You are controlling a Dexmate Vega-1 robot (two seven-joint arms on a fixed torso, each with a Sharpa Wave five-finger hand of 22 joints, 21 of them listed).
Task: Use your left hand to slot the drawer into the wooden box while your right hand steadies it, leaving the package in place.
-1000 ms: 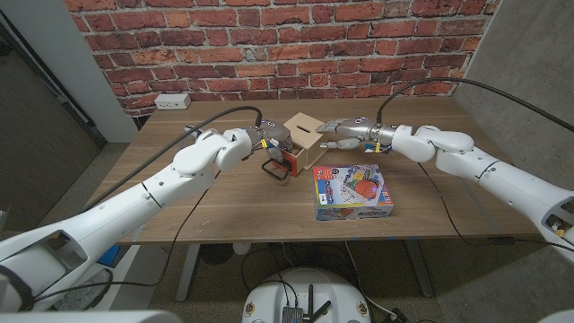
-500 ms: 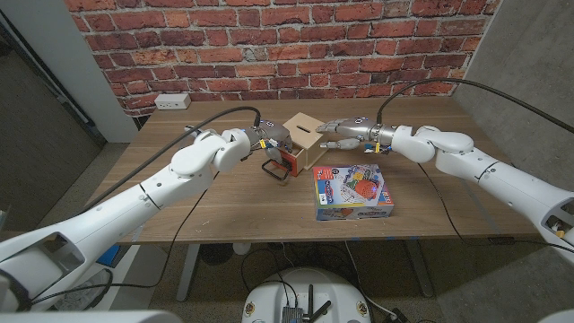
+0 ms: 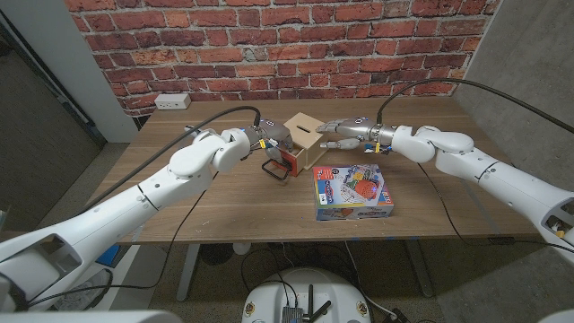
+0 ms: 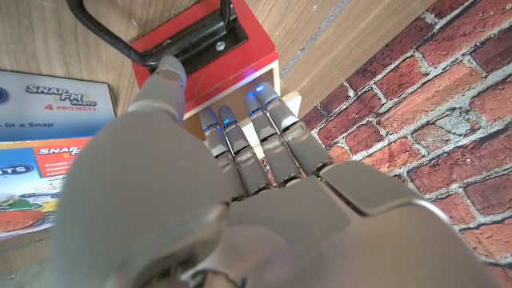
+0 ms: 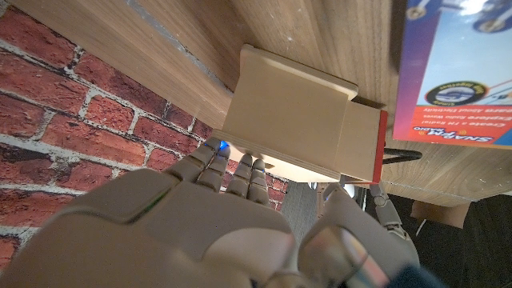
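The wooden box stands mid-table, its top slot facing up. The drawer, red-fronted with a black handle, sticks partly out of the box toward my left. My left hand grips the drawer: the thumb lies on the red front by the handle and the fingers run along its wooden side. My right hand reaches in from the other side, and its extended fingers touch the wall of the box. The package, a colourful flat carton, lies just in front of the box.
The wooden table runs back to a brick wall. A white power outlet sits at the table's far left edge. Black cables trail from both wrists. The package lies close to the box's near side.
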